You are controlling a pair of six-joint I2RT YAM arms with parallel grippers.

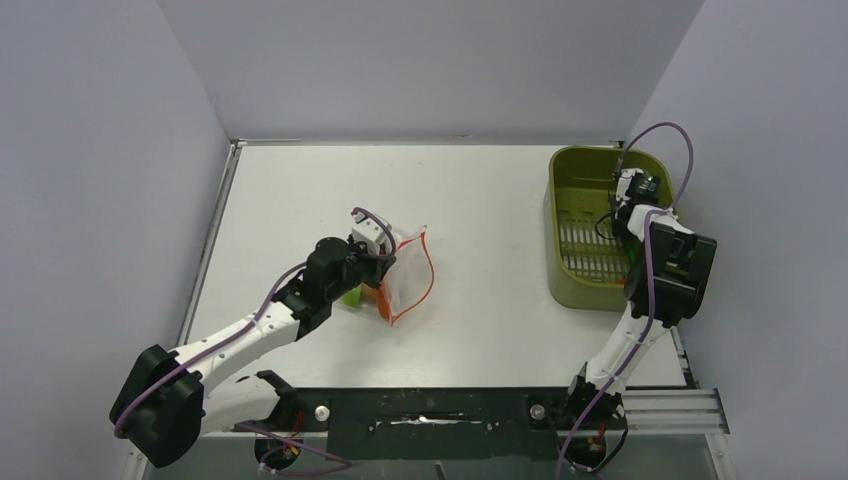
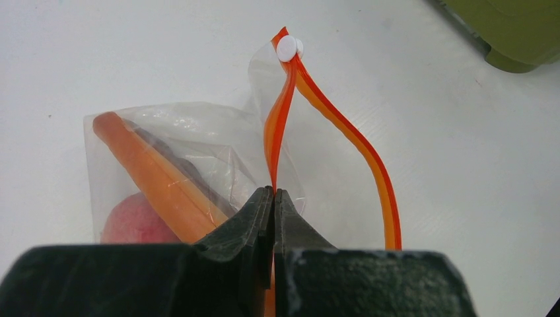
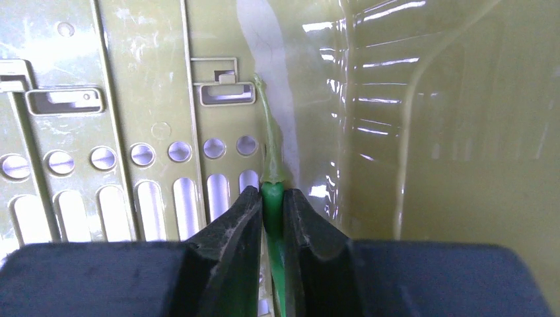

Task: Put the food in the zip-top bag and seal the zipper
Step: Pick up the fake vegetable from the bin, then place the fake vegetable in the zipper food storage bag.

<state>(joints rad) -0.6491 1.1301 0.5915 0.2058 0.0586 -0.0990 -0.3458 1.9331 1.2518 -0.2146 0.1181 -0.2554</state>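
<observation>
Left hand (image 2: 273, 193) on zipper (image 2: 278, 122), right hand (image 3: 271, 193) on one green food (image 3: 275, 221)

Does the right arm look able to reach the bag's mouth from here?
Probably yes: the right gripper, gripping green food inside the tub, must lift clear first; the left gripper pinches the zipper, the bag mouth gaping.

The right gripper (image 3: 272, 196) pinches a thin green food (image 3: 271, 178), its pale stem pointing ahead above the tub (image 3: 436, 165) floor, tub wall rightward.
</observation>
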